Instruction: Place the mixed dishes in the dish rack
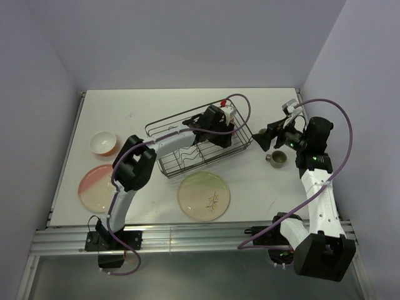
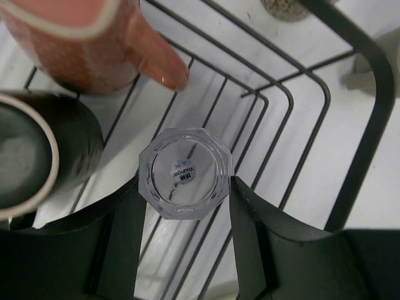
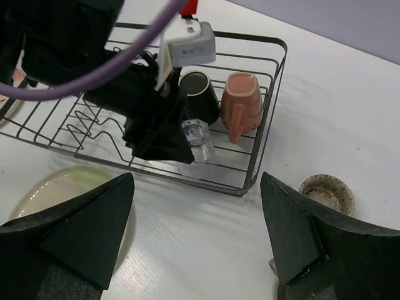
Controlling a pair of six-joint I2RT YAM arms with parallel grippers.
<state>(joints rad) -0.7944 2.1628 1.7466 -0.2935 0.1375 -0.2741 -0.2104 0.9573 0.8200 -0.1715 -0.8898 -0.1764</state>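
Observation:
The black wire dish rack (image 1: 181,156) stands mid-table. My left gripper (image 2: 185,187) reaches into its right end and is shut on the clear glass (image 2: 185,174), whose labelled base faces the camera. Beside it in the rack lie the pink mug (image 2: 87,44) and a dark mug (image 2: 37,156). The right wrist view also shows the glass (image 3: 199,140), pink mug (image 3: 245,106) and dark mug (image 3: 199,90). My right gripper (image 3: 197,178) is open and empty, above the table by the rack's right end. The olive mug (image 1: 277,159) stands under it.
The green-tinted plate (image 1: 204,195) lies in front of the rack. The pink-tinted plate (image 1: 95,187) and the orange bowl (image 1: 102,143) sit at the left. Walls close the table at the back and both sides.

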